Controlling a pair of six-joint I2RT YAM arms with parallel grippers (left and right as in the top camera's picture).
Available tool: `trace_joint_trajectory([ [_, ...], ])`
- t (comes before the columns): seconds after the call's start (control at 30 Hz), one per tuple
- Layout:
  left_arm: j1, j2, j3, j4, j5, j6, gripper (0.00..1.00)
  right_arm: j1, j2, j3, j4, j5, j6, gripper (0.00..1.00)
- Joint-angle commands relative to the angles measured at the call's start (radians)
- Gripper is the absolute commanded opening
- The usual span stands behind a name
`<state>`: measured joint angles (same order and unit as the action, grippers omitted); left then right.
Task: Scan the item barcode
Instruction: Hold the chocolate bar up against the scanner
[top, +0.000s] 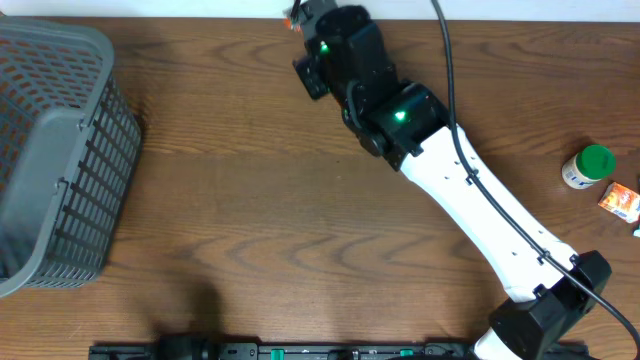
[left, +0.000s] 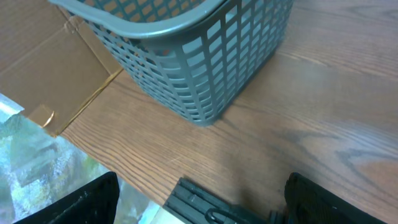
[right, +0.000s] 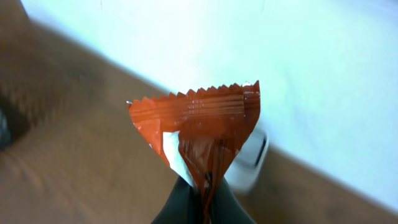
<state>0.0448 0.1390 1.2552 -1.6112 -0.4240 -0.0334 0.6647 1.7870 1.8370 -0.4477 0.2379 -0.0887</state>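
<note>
pinching the glossy orange-red packet (right: 202, 121), right fingers (right: 176, 208); serrated top, white patch

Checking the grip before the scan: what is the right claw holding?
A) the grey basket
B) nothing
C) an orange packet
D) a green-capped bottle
C: the right wrist view shows the right claw pinched shut on the orange packet with a serrated edge; the green-capped bottle stands far from it.
</note>
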Motion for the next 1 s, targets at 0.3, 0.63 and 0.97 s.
trace_joint_trajectory([
  [0.3,0.003,-0.006,0.003,-0.078,-0.006,-0.006,0.86,-0.104,0.348,0.008,0.747,0.013,-0.557,0.02],
  [0.63,0.003,-0.006,0.003,-0.078,-0.005,-0.006,0.86,-0.131,0.682,0.009,1.286,-0.066,-1.036,0.01],
  [0.97,0.003,-0.006,0.003,-0.077,-0.006,-0.006,0.86,-0.171,0.782,0.009,1.300,-0.111,-1.137,0.01],
])
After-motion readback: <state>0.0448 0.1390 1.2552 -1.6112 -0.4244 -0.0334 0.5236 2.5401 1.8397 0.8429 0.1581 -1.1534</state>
